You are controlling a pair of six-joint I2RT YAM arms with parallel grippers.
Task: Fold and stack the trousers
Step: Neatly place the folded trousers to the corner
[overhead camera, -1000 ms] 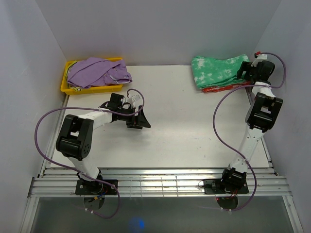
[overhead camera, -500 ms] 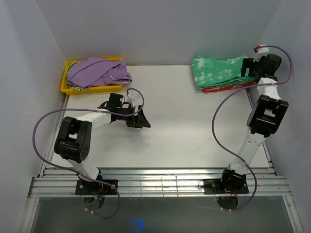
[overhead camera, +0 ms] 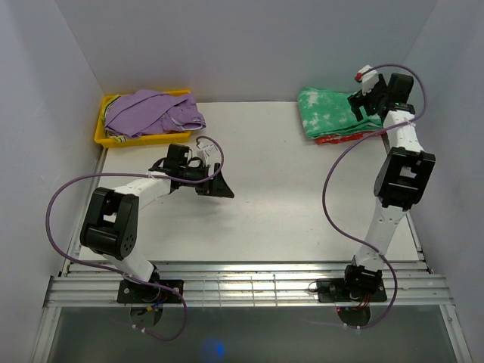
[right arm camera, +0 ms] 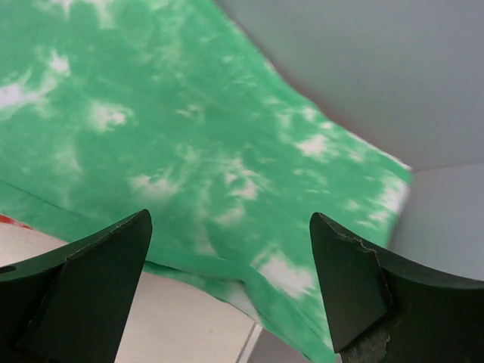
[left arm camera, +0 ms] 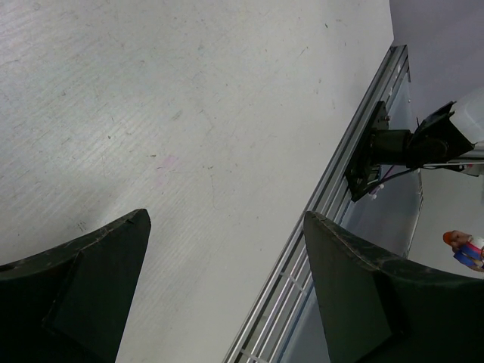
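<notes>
The green tie-dye trousers lie folded at the table's back right, on top of the red-orange pair, of which only an edge shows. My right gripper is open and empty, hovering above the right end of the green pair, which fills the right wrist view. A sliver of red-orange shows at that view's left edge. My left gripper is open and empty, low over the bare middle of the table, far from the trousers.
A yellow tray at the back left holds a plain purple garment. Grey walls close the table on three sides. The right arm's base stands on the metal rail along the near edge.
My right gripper has swung from the trousers' right end up and leftward over the green pair. My left arm has barely moved.
</notes>
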